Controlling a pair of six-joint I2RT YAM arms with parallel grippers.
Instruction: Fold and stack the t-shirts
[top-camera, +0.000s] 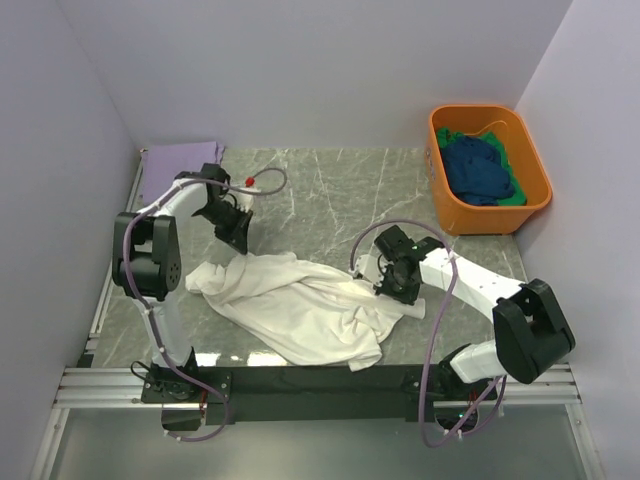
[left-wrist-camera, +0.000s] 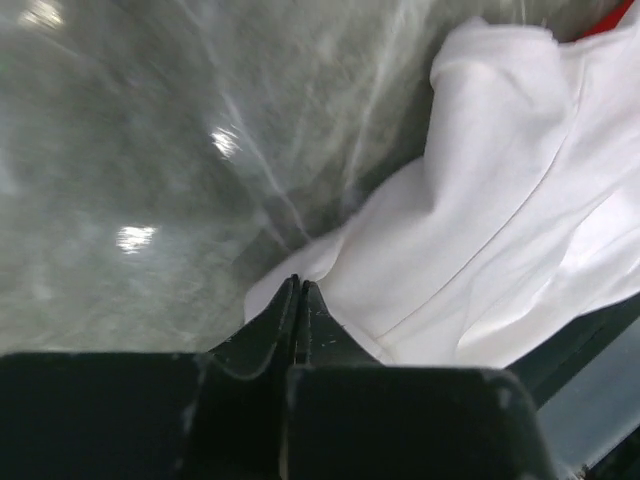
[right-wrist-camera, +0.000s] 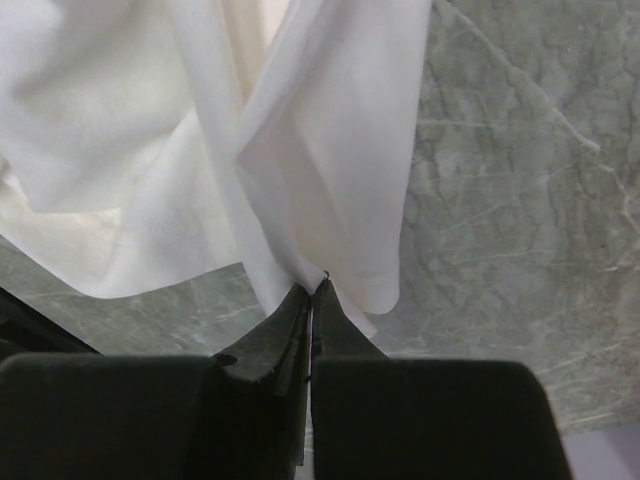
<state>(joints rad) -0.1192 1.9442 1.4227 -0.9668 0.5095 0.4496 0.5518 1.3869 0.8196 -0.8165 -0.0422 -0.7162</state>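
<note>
A large white t-shirt (top-camera: 300, 305) lies crumpled on the marble table, with a sliver of its red panel (left-wrist-camera: 612, 22) showing in the left wrist view. My left gripper (top-camera: 237, 243) is at the shirt's upper left corner. Its jaws (left-wrist-camera: 297, 284) are shut on the edge of the white cloth (left-wrist-camera: 480, 230). My right gripper (top-camera: 396, 287) is at the shirt's right side, shut (right-wrist-camera: 316, 287) on a pinched fold of the white cloth (right-wrist-camera: 320, 150). A lavender t-shirt (top-camera: 180, 160) lies flat at the back left. Dark blue (top-camera: 480, 172) and green (top-camera: 447, 138) t-shirts sit in the tub.
An orange plastic tub (top-camera: 535, 200) stands at the back right against the wall. Grey walls close in the table on the left, back and right. Bare marble (top-camera: 330, 190) lies between the white shirt and the back wall. The arms' mounting rail (top-camera: 320, 380) runs along the near edge.
</note>
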